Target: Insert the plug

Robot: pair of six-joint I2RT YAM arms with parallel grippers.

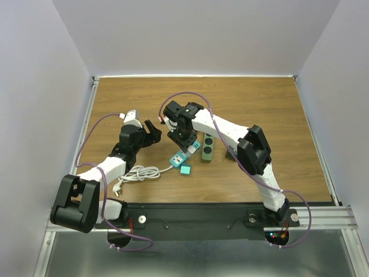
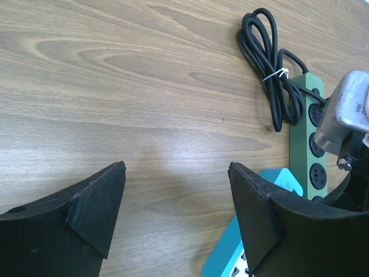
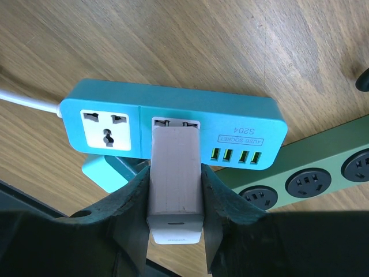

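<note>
**Plug at the teal strip's middle socket, right arm gripping it**

The white plug stands end-on against the teal power strip. Its front covers most of the second socket, between the free universal socket on the left and the row of four USB ports on the right. I cannot tell how deep its pins sit. My right gripper is clamped on it, one dark finger flat on each side of the white body.

The strip lies flat on the wooden table, near the middle in the top view. Its white cable is coiled towards the left arm's base. A small teal block lies just beside the strip's near edge. A green power strip lies just beside it on the other side, and its black cord is bundled with a white tie.

My left gripper hangs over bare wood with its fingers spread wide and nothing between them. The teal strip's end is close by its right finger.
</note>
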